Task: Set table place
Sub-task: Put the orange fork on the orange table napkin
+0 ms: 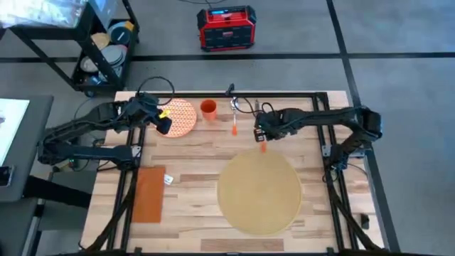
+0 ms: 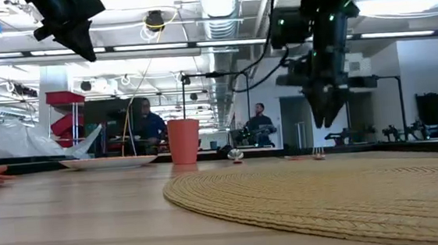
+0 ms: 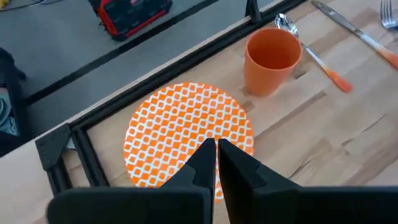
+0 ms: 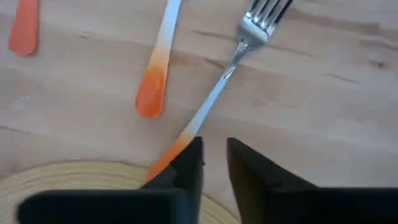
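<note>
The mat (image 1: 258, 192) lies flat in the lower right of the high view, on the worktop (image 1: 192, 185), still bare; the plate (image 1: 180, 117), cup (image 1: 208, 109) and cutlery sit along the upper edge, and the napkin (image 1: 149, 193) lies at lower left. The left hand (image 1: 163, 122) hovers over the plate's left rim at upper centre-left, its fingers (image 3: 205, 163) nearly touching and holding nothing. The right hand (image 1: 260, 134) hangs just above the mat's upper edge, over the fork (image 4: 217, 93), fingers (image 4: 189, 163) a narrow gap apart and empty. The fork's orange handle end rests on or right at the mat's rim, with its tines pointing away, and a second orange-handled piece (image 4: 157, 65) lies just beside it. The risks, as I judge them: with so small a gap, the right hand may come down on the handle instead of around it, and press or skate it across the wood. The thin handle lying flat gives little to pinch, so it may slip or pivot. A grasp near the rim could snag the woven mat and drag it. On the left, nearly shut fingers may simply push the plate.
</note>
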